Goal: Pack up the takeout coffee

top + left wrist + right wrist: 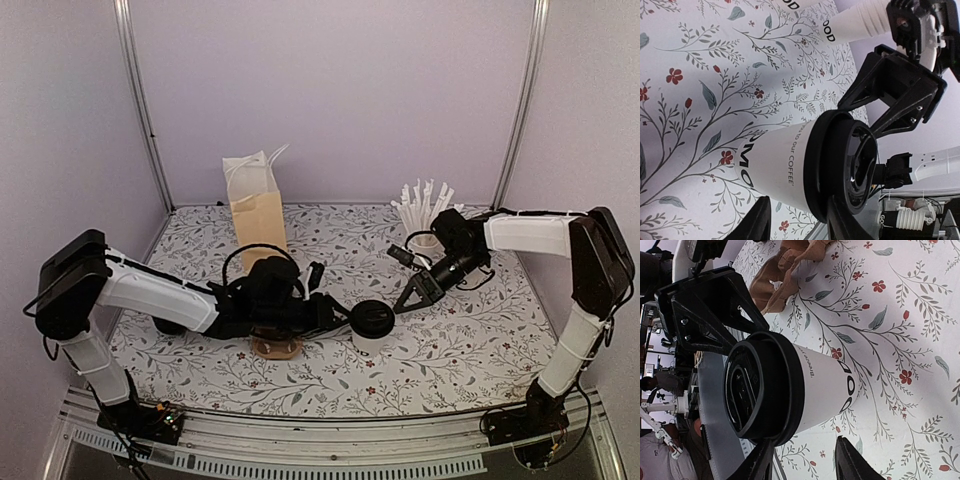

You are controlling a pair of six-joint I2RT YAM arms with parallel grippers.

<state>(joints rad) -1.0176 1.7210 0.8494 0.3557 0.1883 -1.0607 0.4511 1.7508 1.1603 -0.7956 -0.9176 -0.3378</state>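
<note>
Nearest the arms, low in the top view, a crumpled brown paper thing [275,347] lies on the flowered table [480,340], partly under the left arm. Just right of it, at lower centre, stands one of the coffee cups [372,325], upright, with its black lid [847,165] seated.

The left gripper [345,318] comes at the cup from the left and the right gripper [408,298] from the upper right, both very close to it. Each wrist view shows its own jaws apart, one finger by the lid rim and one nearer the cup's base, so neither is clamped on it. The fingertips show inside the frame, but I cannot tell whether they touch it.

Toward the back, a cup of straws [425,205] stands right of centre, and the brown paper bag [258,215] stands upright at upper left, well apart from the cup.

The risks, as I judge them: two grippers crowd one light cup, so a push from either could tip it or pop the lid. The grippers could also clash. The long carry to the bag passes over the left arm.
</note>
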